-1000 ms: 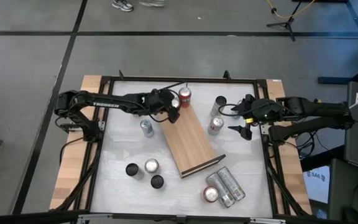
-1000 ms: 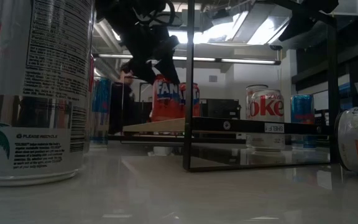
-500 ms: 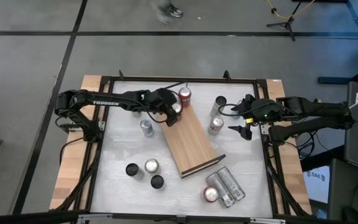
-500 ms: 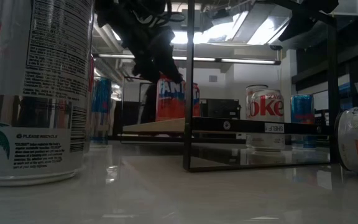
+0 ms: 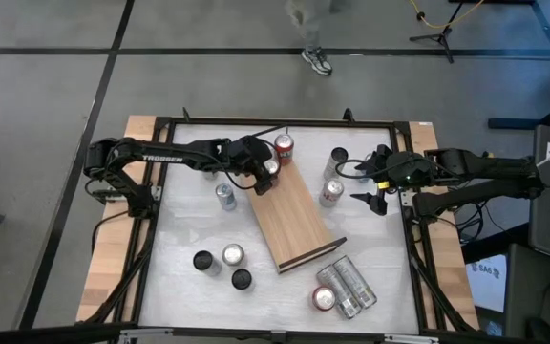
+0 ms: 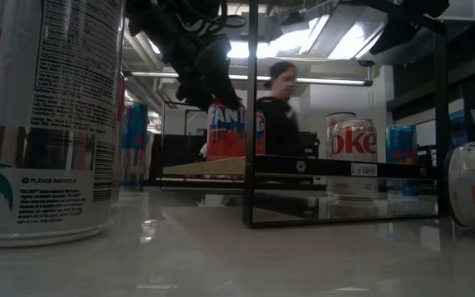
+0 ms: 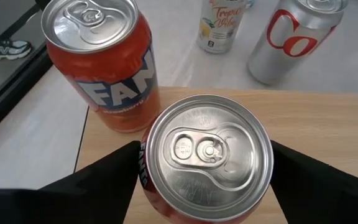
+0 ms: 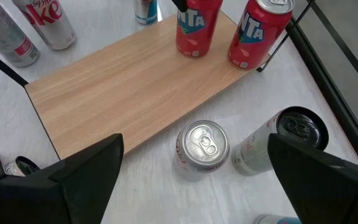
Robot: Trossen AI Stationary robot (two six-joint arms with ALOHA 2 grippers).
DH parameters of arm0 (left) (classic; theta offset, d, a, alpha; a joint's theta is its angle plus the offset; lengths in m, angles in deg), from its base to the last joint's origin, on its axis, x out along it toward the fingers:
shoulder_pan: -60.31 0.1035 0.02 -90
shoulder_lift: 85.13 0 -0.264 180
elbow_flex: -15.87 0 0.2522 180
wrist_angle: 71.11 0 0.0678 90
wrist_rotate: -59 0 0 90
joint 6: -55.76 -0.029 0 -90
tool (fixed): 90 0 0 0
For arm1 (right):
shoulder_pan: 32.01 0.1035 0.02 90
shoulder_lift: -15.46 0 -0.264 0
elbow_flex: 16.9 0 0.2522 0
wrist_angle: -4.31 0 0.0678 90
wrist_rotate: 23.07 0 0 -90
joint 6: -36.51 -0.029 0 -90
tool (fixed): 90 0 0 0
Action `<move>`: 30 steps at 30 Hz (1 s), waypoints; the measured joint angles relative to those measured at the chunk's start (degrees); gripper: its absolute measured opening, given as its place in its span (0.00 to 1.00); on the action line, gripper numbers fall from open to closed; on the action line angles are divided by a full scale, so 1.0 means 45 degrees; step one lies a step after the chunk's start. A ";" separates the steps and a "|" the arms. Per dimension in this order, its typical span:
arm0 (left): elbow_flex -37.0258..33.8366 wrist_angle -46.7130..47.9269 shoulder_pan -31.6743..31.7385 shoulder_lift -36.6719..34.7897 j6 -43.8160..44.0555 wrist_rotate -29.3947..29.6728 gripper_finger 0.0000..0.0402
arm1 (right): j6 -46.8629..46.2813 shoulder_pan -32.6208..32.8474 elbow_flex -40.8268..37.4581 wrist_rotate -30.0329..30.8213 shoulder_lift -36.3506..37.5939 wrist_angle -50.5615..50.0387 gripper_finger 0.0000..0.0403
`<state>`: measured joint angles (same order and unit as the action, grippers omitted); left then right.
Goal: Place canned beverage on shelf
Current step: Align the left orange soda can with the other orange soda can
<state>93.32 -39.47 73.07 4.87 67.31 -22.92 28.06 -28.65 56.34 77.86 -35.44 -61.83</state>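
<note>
Left gripper (image 7: 207, 180) straddling a red can (image 7: 207, 155) upright on the shelf (image 5: 292, 215), grip uncertain, second Fanta can (image 7: 102, 62) just beside, silver cans (image 8: 202, 148) on the surface (image 5: 189, 229) near the shelf, right gripper (image 5: 369, 187) spread wide beside it.

We see most of the shelf (image 5: 294, 218) bare, so there is room along its length. Two orange cans (image 8: 196, 28) crowd its far end, with the left tool (image 5: 266, 176) straddling one. A Coke can (image 5: 330, 193) and a pale can (image 5: 335, 163) flank one long edge, a small can (image 5: 225, 197) the other.
</note>
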 joint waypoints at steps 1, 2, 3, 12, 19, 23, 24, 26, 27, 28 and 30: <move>0.0000 0.0006 -0.0005 0.0000 0.0017 0.0013 0.80 | -0.0001 -0.0001 0.0000 0.0002 0.0000 0.0000 0.97; 0.0000 0.0006 -0.0001 0.0000 0.0044 0.0026 0.80 | -0.0002 0.0001 0.0000 0.0001 0.0000 0.0000 0.97; 0.0000 0.0006 0.0000 0.0000 0.0061 0.0032 0.80 | -0.0003 -0.0001 0.0000 0.0001 0.0000 0.0000 0.97; 0.0000 0.0015 -0.0010 0.0000 0.0083 0.0174 0.81 | -0.0003 -0.0001 0.0000 -0.0001 0.0000 0.0000 0.97; 0.0000 0.0015 -0.0010 0.0000 0.0078 0.0175 0.81 | -0.0003 0.0002 0.0000 0.0002 0.0000 0.0000 0.97; 0.0000 0.0019 -0.0005 0.0000 0.0002 0.0189 0.84 | -0.0005 -0.0001 0.0000 -0.0001 0.0000 0.0000 0.97; 0.0000 0.0022 -0.0005 0.0000 0.0000 0.0193 0.86 | -0.0005 -0.0002 0.0000 -0.0002 0.0000 0.0000 0.97; 0.0000 0.0025 -0.0005 0.0000 0.0001 0.0221 0.90 | -0.0002 0.0002 0.0000 0.0000 0.0000 0.0000 0.97; 0.0000 0.0020 -0.0005 0.0000 0.0005 0.0256 0.91 | -0.0001 0.0002 0.0000 -0.0002 0.0000 0.0000 0.97; 0.0000 0.0020 -0.0005 0.0000 0.0005 0.0316 0.93 | -0.0003 -0.0001 0.0000 -0.0001 0.0000 0.0000 0.97; 0.0000 0.0020 -0.0005 0.0000 0.0005 0.0325 0.96 | -0.0005 -0.0002 0.0000 0.0000 0.0000 0.0000 0.97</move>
<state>93.32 -39.37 73.05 4.87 67.34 -21.46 28.04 -28.66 56.34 77.86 -35.44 -61.83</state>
